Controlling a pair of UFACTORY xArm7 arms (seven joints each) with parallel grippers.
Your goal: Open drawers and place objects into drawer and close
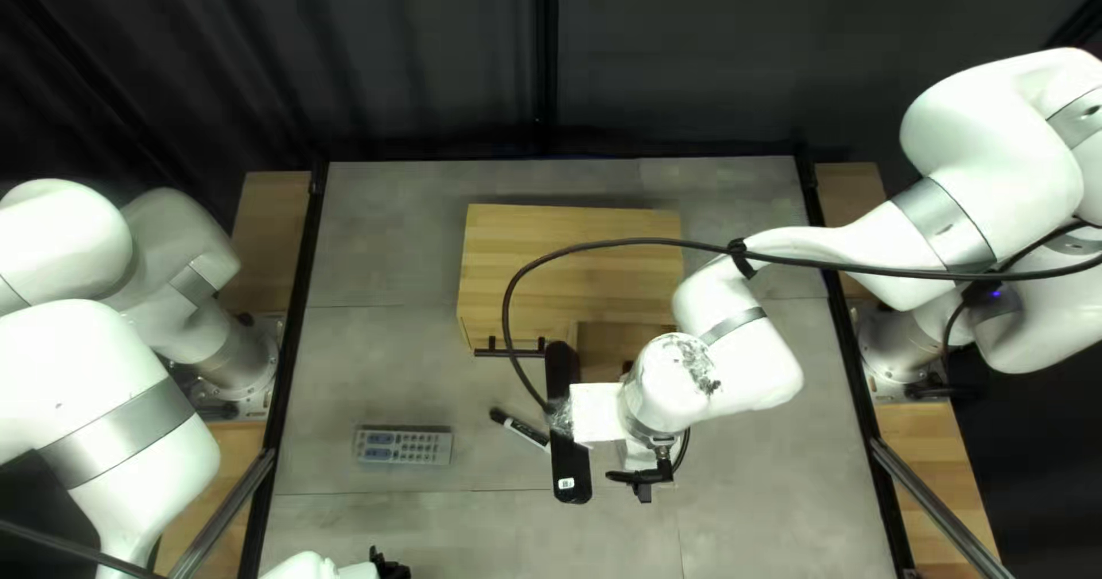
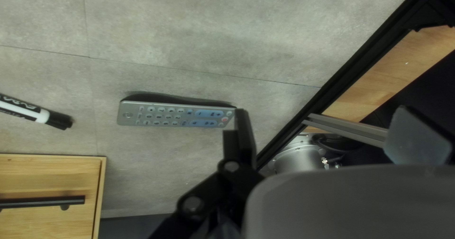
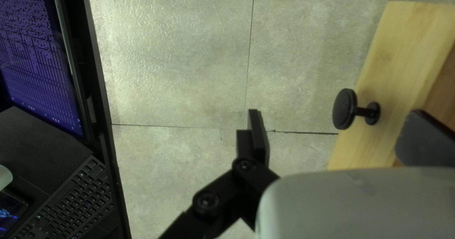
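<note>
yeah, left black gripper (image 1: 393, 568) and right black gripper (image 1: 641, 464) both had fingers apart — slim grey plastic remote (image 1: 402, 446) and black-and-white marker (image 1: 524, 429) just lay on the grey table (image 1: 758, 522), near the pale wooden drawer box (image 1: 574, 223).

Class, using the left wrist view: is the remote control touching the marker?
No, a stretch of grey tabletop separates the remote control from the marker.

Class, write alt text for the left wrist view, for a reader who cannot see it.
A silvery remote control lies on a gray tabletop, one end seen close to a finger of my open left gripper. Beyond its other end lie a black-capped marker and, beside that, part of a pale wooden cabinet with a black bar handle.
</note>
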